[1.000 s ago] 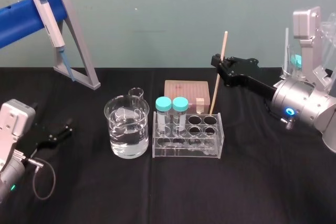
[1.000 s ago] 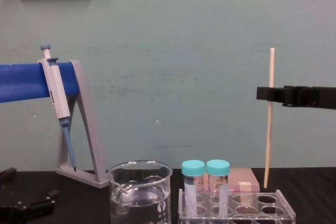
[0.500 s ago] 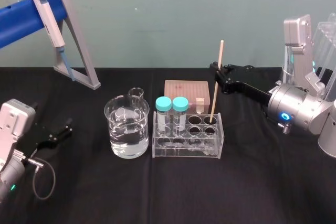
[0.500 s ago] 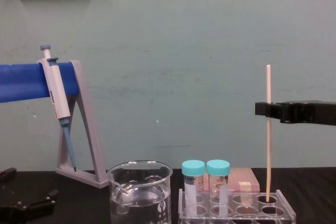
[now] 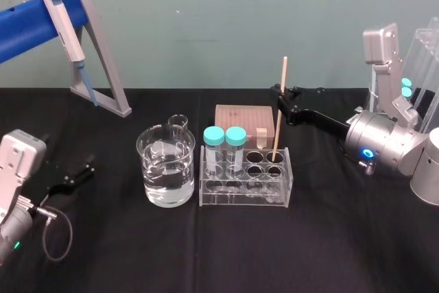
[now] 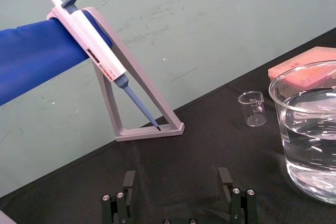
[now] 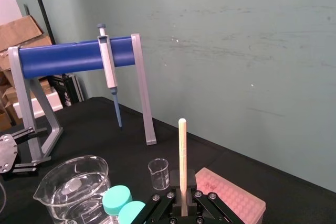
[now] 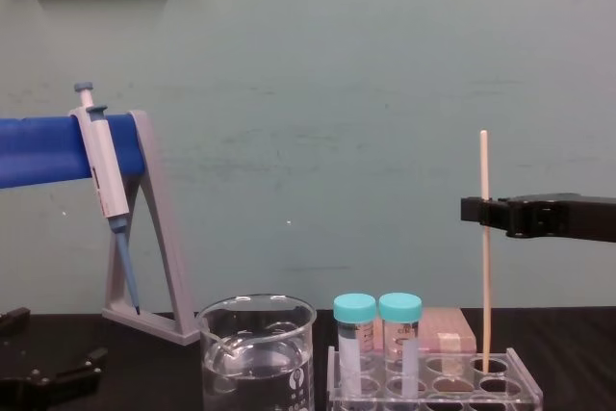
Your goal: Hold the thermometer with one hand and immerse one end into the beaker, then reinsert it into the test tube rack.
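R gripper (image 5: 282,95): jaws clamped on thermometer (image 5: 279,123); the grip is seen close-up in R wrist view.
Thermometer: held upright; in chest view its low end is seen in the rear right hole of rack (image 5: 245,193).
Beaker (image 5: 165,166): just left of rack.
L gripper (image 6: 177,178): parked low left; jaws seen wide in L wrist view.

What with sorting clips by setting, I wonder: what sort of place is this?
Probably a lab bench set-up: a pipette on a stand, a beaker of clear liquid, and capped tubes in a test tube rack.
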